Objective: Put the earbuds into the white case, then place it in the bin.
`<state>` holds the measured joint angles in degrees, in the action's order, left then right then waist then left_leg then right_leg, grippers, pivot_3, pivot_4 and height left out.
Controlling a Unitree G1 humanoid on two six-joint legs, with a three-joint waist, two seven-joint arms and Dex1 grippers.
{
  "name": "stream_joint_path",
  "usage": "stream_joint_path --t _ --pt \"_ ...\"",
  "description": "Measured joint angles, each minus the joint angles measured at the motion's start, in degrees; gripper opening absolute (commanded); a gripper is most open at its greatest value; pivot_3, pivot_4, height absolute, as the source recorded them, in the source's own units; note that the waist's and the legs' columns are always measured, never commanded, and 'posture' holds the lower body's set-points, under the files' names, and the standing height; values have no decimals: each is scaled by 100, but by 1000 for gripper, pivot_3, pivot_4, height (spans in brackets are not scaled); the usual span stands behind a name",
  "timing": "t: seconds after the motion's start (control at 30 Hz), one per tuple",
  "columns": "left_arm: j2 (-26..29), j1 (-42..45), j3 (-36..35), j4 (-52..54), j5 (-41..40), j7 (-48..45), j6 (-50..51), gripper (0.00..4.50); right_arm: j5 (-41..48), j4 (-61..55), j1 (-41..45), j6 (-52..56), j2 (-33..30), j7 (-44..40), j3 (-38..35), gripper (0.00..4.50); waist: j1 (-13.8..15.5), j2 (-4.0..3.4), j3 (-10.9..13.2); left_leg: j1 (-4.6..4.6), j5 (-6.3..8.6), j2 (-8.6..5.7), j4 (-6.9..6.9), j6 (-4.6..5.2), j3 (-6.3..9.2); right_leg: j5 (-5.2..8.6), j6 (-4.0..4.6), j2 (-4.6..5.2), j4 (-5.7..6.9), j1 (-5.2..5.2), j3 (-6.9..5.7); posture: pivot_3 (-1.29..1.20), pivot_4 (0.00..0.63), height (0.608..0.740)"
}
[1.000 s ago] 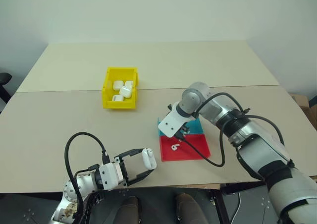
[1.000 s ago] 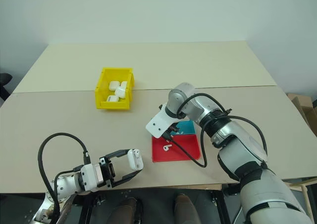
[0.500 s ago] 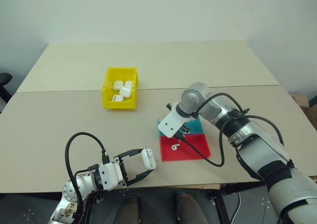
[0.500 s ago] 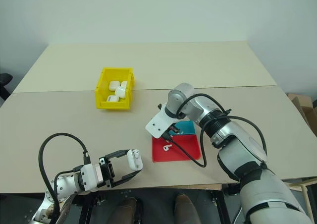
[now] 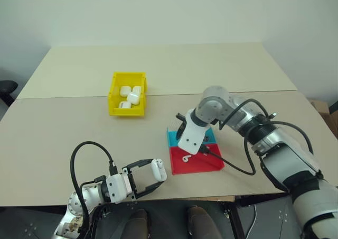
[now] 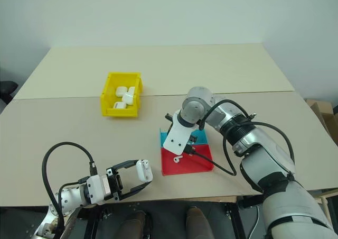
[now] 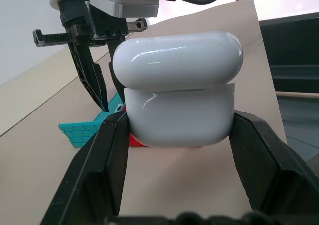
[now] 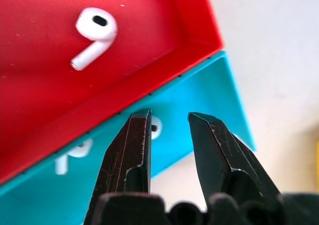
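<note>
right hand: right hand [image 8: 169, 130] is hovering over the blue tray [image 5: 174, 137], fingers slightly parted and empty, above an earbud [image 8: 155, 127]; should descend straight.
left hand: left hand [image 5: 150, 176] is gripping the case [image 7: 179, 88], lid open.
other earbud: lying in the red tray [image 5: 203, 162].
bin: bin [image 5: 127, 93] is sitting beyond the trays, holding other cases.
obstacle: tray wall is crowding the fingers.

A bright yellow bin [image 5: 127, 93] sits left of centre on the pale beige bench [image 5: 211, 70], with glossy white cases [image 5: 129, 94] inside it. Right of centre lie a red tray [image 5: 195, 158] and a teal-blue tray [image 5: 174, 137], edge to edge; a white earbud [image 8: 93, 35] rests on the red one, another white earbud [image 8: 155, 127] on the blue. At lower left, black fingers [image 7: 107, 150] flank a glossy white case [image 7: 178, 88]. The right arm's fingers [image 8: 134, 150] are black too.
</note>
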<state>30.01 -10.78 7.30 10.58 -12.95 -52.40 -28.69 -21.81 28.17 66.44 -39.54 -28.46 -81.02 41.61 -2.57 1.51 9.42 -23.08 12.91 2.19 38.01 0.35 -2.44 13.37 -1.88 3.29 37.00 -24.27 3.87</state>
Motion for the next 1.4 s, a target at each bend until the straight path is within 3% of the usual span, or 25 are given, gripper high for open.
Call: stream_joint_path --t 1.4 --pt "-1 -30 37 -21 161 105 -109 2739 -457 909 141 -386 283 137 69 1536 0 0 0 13 0 2 -7 0 -4 3 5 0 1 5 1 0 150 740"
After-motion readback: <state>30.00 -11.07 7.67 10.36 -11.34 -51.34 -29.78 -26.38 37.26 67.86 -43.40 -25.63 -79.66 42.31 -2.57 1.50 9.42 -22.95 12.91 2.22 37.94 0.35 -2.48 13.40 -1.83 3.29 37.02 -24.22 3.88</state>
